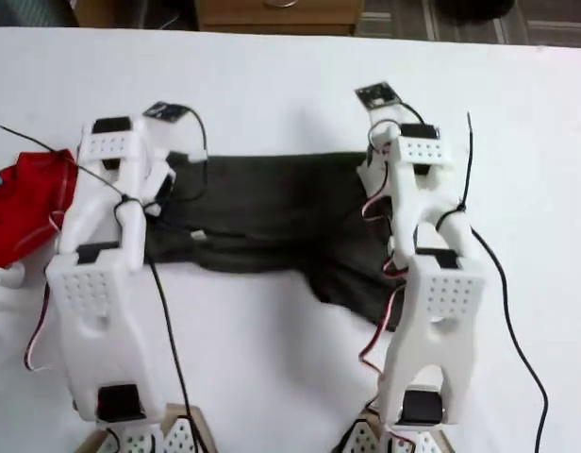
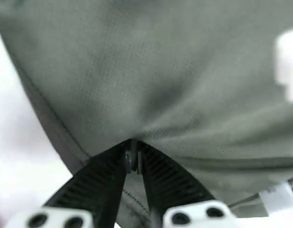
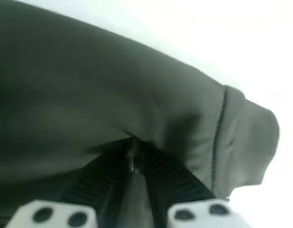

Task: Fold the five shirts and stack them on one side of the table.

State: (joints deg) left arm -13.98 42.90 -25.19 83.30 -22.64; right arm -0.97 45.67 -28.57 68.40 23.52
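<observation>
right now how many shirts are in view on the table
2. A dark grey shirt lies mid-table, pinched by the left gripper and right gripper. A red shirt sits at the table's edge beside the left arm. A white shape near it may be another.

A white table (image 1: 272,75) carries a dark shirt (image 1: 272,208) and a red garment (image 1: 26,203).

Bright, even overhead light washes the white worktop (image 1: 272,359) nearly to glare in the high view, and shadows there are faint. In the right wrist view the worktop burns out white at 1 o'clock, while the shirt (image 1: 272,203) darkens toward 8 o'clock.
</observation>
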